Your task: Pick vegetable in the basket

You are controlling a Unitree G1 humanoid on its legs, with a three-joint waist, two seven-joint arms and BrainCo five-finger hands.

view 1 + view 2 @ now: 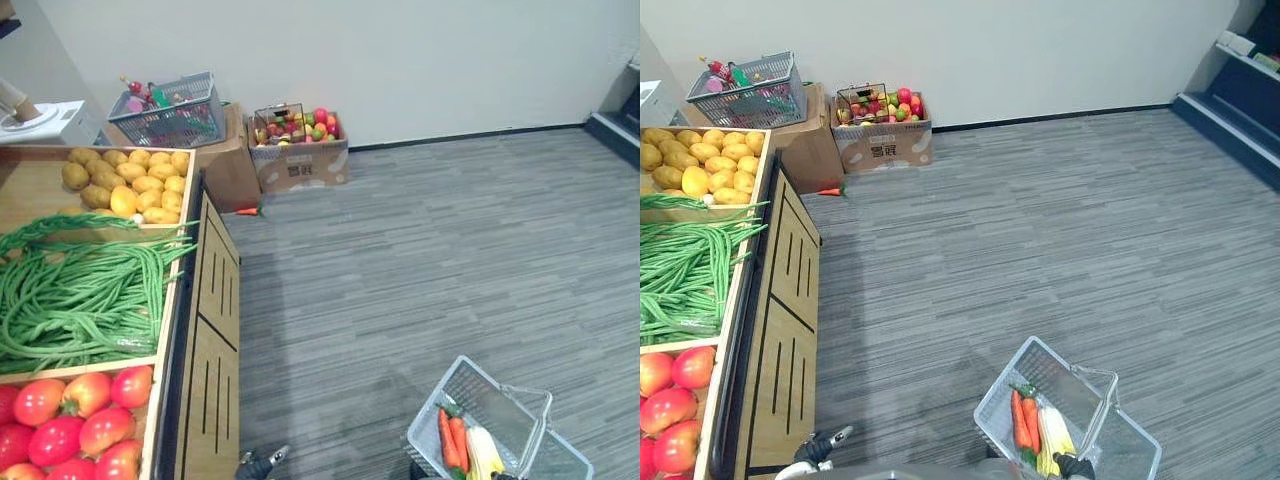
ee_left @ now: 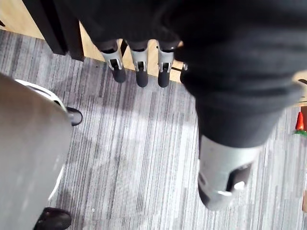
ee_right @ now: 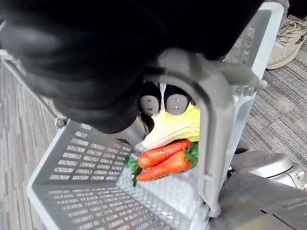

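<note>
Right hand round basket handle

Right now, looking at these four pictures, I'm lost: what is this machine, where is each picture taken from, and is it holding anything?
It is a two-legged humanoid robot with two arms and fingered hands. Two pictures come from cameras in its head, looking down; the other two come from cameras on its wrists. To its left stands a wooden stand with potatoes, green beans and tomatoes. Its right hand is curled round the handle of a grey basket holding carrots and what looks like a napa cabbage. Its left hand hangs open over the carpet, holding nothing.
</note>
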